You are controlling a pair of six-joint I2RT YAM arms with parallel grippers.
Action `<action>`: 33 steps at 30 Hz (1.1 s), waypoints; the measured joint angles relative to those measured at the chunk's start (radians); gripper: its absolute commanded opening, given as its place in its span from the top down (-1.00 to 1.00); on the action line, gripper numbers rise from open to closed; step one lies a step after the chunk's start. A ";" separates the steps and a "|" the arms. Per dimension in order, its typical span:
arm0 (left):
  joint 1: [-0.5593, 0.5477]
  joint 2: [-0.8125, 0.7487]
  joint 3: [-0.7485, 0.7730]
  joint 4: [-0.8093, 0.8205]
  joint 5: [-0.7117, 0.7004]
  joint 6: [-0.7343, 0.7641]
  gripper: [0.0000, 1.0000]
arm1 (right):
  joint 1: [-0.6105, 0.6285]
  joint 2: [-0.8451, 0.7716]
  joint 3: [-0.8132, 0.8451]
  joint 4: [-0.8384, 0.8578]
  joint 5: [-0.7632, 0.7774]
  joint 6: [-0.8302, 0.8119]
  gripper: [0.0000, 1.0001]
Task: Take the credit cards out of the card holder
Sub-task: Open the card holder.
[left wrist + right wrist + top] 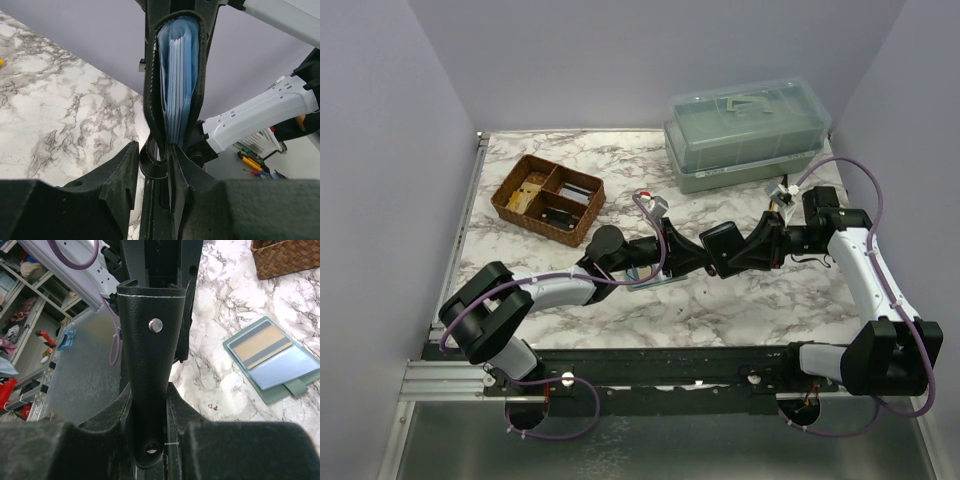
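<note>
At the upper left of the top view, a brown woven wicker tray (548,198) stands on the marble-patterned worktop (720,310). In the middle, the left claw (154,167) is part open at one end of the black, grainy card holder (147,365). The thin pale blue credit cards (177,75) sit packed inside it. The right claw (149,412) pinches the other end.
</note>
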 measured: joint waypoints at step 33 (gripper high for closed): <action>0.005 -0.133 -0.080 -0.101 -0.109 -0.070 1.00 | 0.013 -0.051 0.026 0.303 0.285 0.451 -0.86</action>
